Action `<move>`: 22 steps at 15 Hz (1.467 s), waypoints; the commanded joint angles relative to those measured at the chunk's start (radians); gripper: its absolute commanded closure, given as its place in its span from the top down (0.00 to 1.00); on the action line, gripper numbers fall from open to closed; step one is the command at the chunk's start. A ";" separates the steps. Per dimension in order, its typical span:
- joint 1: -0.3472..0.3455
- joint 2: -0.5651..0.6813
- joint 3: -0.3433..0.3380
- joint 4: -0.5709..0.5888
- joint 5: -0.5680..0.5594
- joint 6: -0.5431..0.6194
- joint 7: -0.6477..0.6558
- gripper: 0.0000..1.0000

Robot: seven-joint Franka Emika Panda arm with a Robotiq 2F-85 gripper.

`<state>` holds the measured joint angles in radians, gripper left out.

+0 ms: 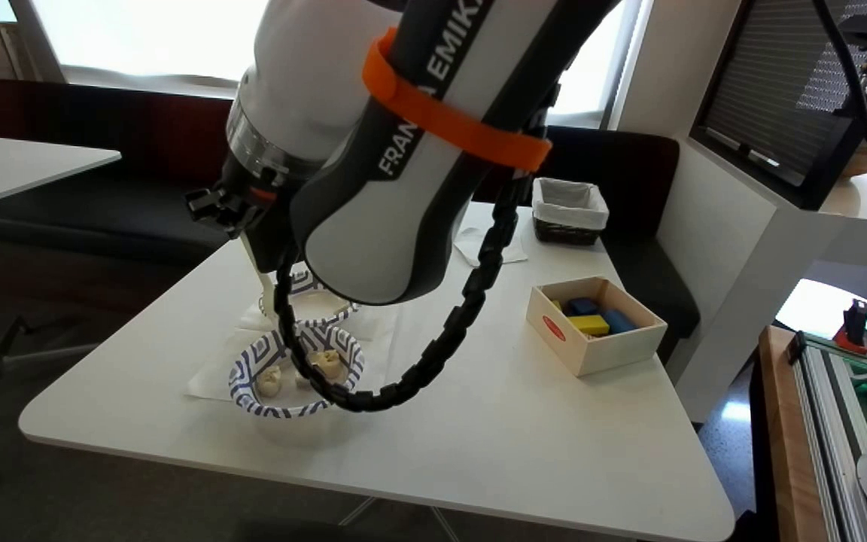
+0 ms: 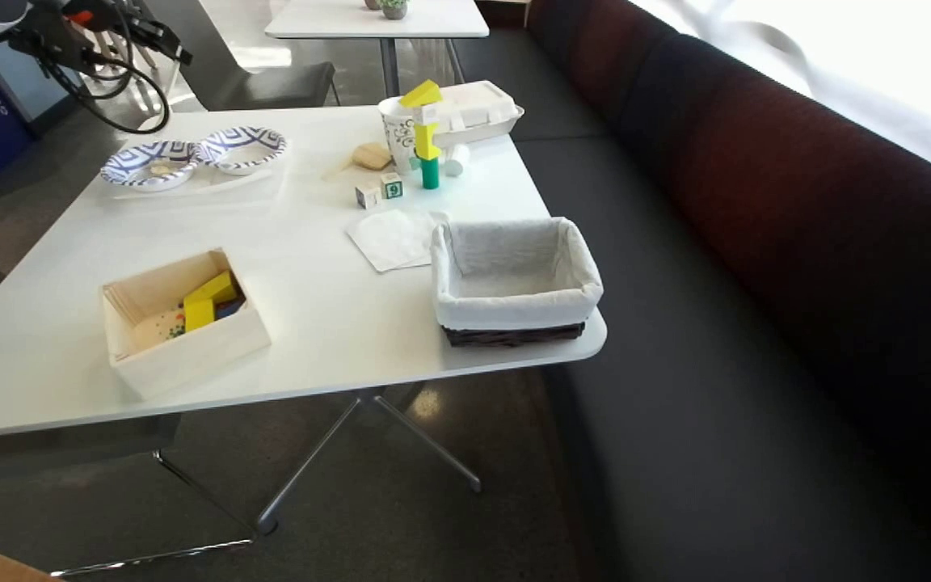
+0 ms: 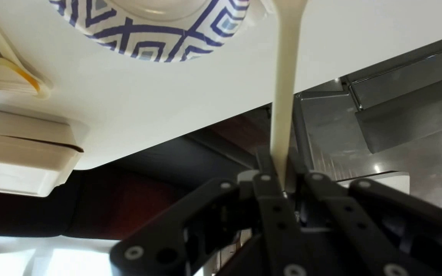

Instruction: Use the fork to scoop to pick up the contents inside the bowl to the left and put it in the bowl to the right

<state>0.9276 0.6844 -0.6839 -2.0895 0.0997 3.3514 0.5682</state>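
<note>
White tabletop (image 1: 509, 436) supports the left bowl (image 2: 142, 153), holding the pale contents (image 1: 330, 363), and the right bowl (image 2: 246, 136). Gripper (image 3: 281, 163) is clamped on the fork (image 3: 285, 76) — its long axis slants steeply downward, tine end not clearly visible. Contents lie below the gripper — the next move probably requires lowering the fork, then tilting it.

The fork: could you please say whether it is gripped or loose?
Gripped: the wrist view shows the fork pinched between the closed jaws of the gripper.
</note>
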 commanded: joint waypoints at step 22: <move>-0.076 0.101 0.231 -0.029 0.403 0.370 -0.408 0.03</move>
<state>0.9149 0.7877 -0.5504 -2.1285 0.4137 3.6743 0.2627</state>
